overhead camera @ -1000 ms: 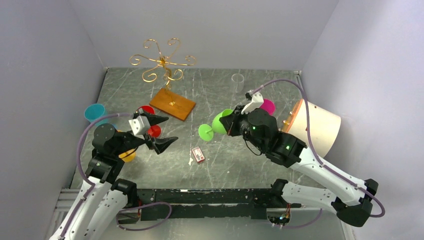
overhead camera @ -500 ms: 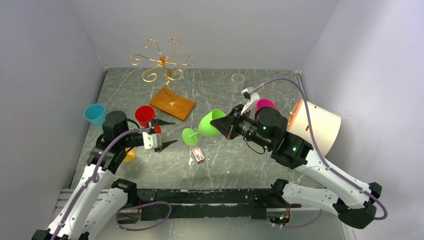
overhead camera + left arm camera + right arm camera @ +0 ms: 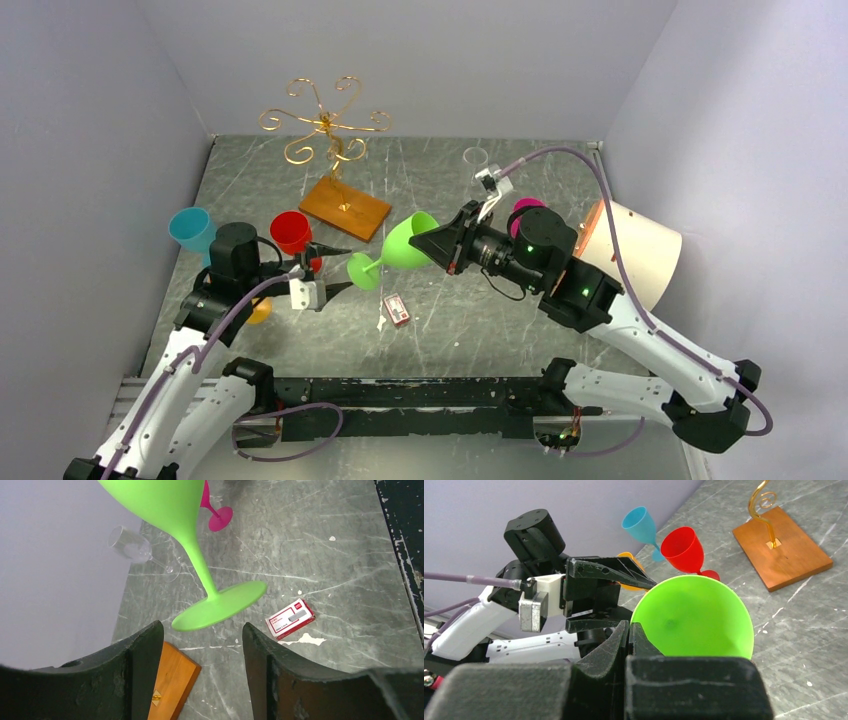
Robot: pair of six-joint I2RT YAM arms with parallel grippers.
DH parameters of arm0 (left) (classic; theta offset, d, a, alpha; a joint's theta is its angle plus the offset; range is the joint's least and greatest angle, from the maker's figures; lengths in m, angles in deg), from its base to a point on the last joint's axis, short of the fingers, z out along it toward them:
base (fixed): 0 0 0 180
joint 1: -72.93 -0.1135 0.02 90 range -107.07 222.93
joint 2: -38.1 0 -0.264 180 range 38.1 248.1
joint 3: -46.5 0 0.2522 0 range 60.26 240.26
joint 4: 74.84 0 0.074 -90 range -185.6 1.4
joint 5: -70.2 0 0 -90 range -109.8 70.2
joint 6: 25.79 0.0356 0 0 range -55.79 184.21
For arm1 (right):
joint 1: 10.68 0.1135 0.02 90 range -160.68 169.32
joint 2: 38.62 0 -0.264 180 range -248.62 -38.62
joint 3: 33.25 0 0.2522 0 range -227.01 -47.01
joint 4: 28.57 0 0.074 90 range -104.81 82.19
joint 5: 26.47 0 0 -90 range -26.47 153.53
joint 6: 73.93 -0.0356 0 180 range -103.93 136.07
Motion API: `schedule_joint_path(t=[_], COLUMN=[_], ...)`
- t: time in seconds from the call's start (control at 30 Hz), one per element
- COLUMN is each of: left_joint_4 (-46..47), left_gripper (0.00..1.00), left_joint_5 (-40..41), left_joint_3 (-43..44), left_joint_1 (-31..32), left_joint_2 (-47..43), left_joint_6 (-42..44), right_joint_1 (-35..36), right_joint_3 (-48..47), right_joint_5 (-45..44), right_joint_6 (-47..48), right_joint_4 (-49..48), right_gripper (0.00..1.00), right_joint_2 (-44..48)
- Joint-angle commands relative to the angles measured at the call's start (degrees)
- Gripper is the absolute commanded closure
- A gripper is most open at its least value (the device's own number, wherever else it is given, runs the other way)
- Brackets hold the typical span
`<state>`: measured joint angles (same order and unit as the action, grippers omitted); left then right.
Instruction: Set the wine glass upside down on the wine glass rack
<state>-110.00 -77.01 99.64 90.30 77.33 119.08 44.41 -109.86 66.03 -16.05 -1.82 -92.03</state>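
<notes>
Two grippers meet around one lime-green wine glass (image 3: 398, 243), which hangs in the air on its side between them. The left gripper (image 3: 350, 267) stands with its black jaws apart. The glass's round foot (image 3: 220, 607) hovers just ahead of its fingertips, apparently touching neither.

Beyond that gripper, and a little to its right, stands the wine glass rack (image 3: 325, 122). It is thin gold wire curled into scrolls on a slim stem, planted in a flat brown wooden base (image 3: 345, 207).

Ahead of the right gripper (image 3: 443, 243) the glass narrows from a wide bowl through a slender stem to the flat foot. Its surface is opaque, smooth and faintly glossy, and it looks like plastic. The right gripper is pinched tight on the bowl's rim, with the thin wall apparently caught between its fingers.

I judge the glass light and stiff. It is unlikely to shatter, but it is slick and prone to swivel in a rim pinch. The stem looks the better hold for the left jaws, taken close to the bowl. That would leave the foot free to slide over a wire scroll with the bowl hanging down.
</notes>
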Motion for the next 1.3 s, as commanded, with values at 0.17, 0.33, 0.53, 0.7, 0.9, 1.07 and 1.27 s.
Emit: schedule_joint_path(t=[0.17, 0.33, 0.53, 0.7, 0.9, 1.07, 1.27], left_joint_4=[0.4, -0.9, -1.7, -2.5, -2.7, -2.4, -0.2], left_gripper=[0.39, 0.44, 0.51, 0.72, 0.93, 0.93, 0.93], left_joint_5=[-5.1, -5.9, -6.3, -6.6, -7.3, -7.8, -7.1], left_joint_3=[0.6, 1.1, 1.3, 1.7, 1.8, 2.0, 1.0], left_joint_1=[0.3, 0.2, 0.3, 0.3, 0.3, 0.3, 0.3], left_joint_2=[-0.8, -0.3, 0.0, 0.1, 0.1, 0.0, -1.2], left_joint_6=[4.5, 5.8, 6.7, 7.6, 7.9, 7.1, 5.0], right_joint_1=[-0.2, -0.2, -0.1, -0.2, -0.2, -0.2, -0.2], right_joint_3=[-3.4, -3.8, -3.2, -2.6, -1.8, -0.5, 0.9], right_joint_5=[3.8, 4.1, 3.4, 2.4, -0.3, -2.3, -6.9], right_joint_6=[-0.3, -0.5, -0.3, 0.0, 0.8, 2.8, 4.2], right_joint_4=[-2.6, -2.7, -3.3, -3.1, -3.2, -4.0, -4.0], right_gripper=[1.0, 1.0, 1.0, 1.0, 0.97, 0.63, 0.23], right_joint_2=[-2.3, -3.4, -3.3, -3.6, -2.9, -2.0, 0.4])
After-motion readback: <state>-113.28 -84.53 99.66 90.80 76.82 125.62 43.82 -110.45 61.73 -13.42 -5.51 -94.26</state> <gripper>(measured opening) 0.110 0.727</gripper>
